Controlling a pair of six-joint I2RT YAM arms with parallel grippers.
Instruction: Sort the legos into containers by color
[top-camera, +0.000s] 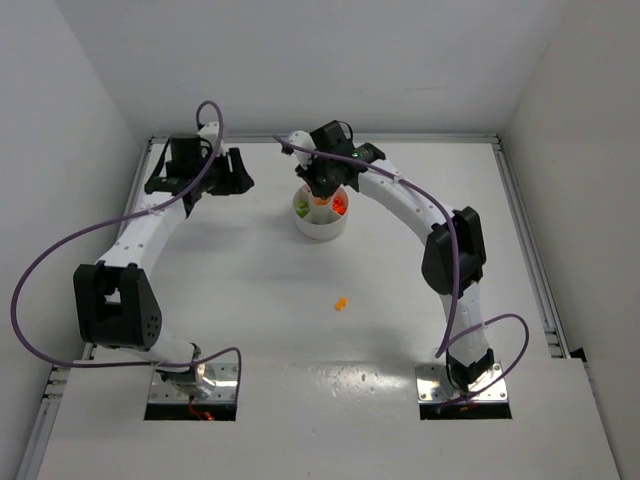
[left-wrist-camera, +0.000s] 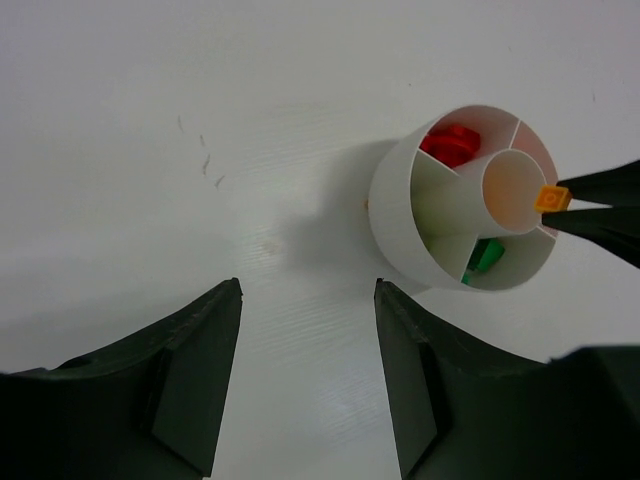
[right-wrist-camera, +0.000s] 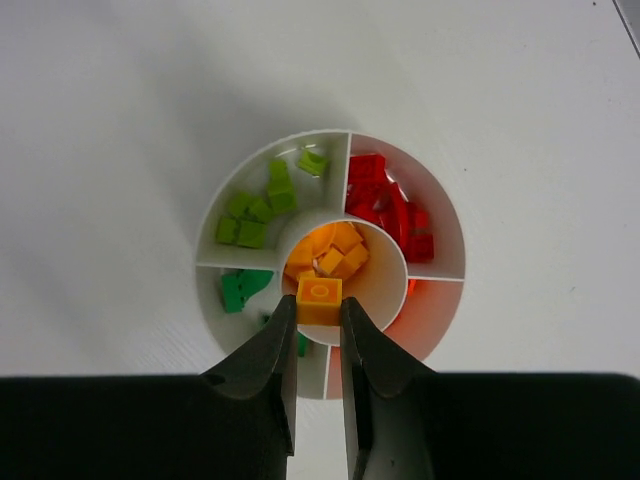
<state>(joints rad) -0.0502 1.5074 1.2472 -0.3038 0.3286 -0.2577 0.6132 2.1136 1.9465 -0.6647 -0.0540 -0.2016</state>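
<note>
One round white dish (right-wrist-camera: 207, 300) stands toward the far edge of the surface (top-camera: 250, 300), about midway between its left and right edges.

Contents:
- light green legos (right-wrist-camera: 262, 205): roughly seven, in one wedge
- dark green legos (right-wrist-camera: 240, 288): two or three showing, in the next wedge
- red legos (right-wrist-camera: 385, 205): a heap too packed to count, in a third wedge
- orange legos (right-wrist-camera: 330, 250): about five, in the central cup (right-wrist-camera: 385, 283)

Right tool (right-wrist-camera: 319, 312) is clamped on one orange brick (right-wrist-camera: 320, 296), above the cup's rim. One stray orange brick (top-camera: 340, 303) lies mid-surface, well apart from the dish. Left tool (left-wrist-camera: 308, 300) has its jaws apart with nothing between, near the dish on its left-edge side.
</note>
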